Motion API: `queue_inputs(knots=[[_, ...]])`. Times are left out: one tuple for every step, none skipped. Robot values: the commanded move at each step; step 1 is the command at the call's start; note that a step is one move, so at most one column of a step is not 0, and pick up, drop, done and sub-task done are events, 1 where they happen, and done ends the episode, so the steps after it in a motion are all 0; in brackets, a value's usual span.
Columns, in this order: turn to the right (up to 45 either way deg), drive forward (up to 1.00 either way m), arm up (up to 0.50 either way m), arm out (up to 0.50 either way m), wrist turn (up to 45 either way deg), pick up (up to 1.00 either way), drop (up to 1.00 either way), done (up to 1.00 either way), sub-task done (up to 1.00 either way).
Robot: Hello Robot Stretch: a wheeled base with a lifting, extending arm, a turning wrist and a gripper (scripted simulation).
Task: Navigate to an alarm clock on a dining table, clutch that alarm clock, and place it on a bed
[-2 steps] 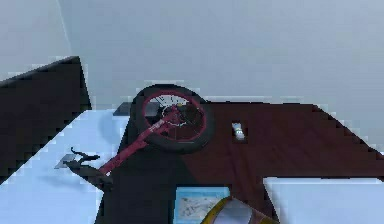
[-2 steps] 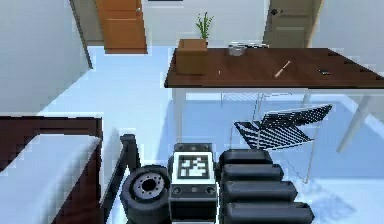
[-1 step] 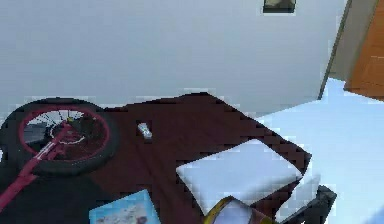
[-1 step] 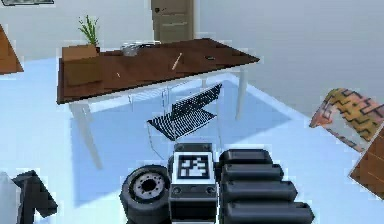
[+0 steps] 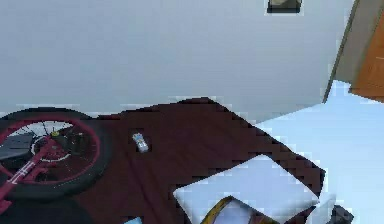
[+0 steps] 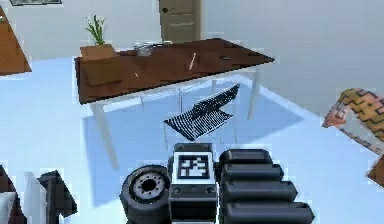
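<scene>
In a white-walled room with a pale blue floor, a brown dining table (image 6: 230,62) carries a small grey round thing (image 6: 145,48), possibly the alarm clock, beside a boxed plant (image 6: 98,45). The gripper (image 6: 148,189) shows dark at the bottom edge; whether it holds anything cannot be told.

Bicycle wheel (image 5: 48,152), wire chair (image 6: 205,112), plant (image 6: 96,28)

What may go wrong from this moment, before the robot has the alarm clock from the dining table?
1. The small grey thing on the dining table stands toward its far edge, near the plant box; a long reach might bump it.
2. The dark chair stands at the table's near side and may block the approach.
3. In the forward view a bicycle wheel lies close ahead; driving on could strike it.
</scene>
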Motion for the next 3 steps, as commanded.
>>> queue_inputs(knots=[[-45.0, 0.00, 0.00, 0.00, 0.0, 0.00, 0.00, 0.00, 0.00], [-45.0, 0.00, 0.00, 0.00, 0.0, 0.00, 0.00, 0.00, 0.00], [-45.0, 0.00, 0.00, 0.00, 0.0, 0.00, 0.00, 0.00, 0.00]])
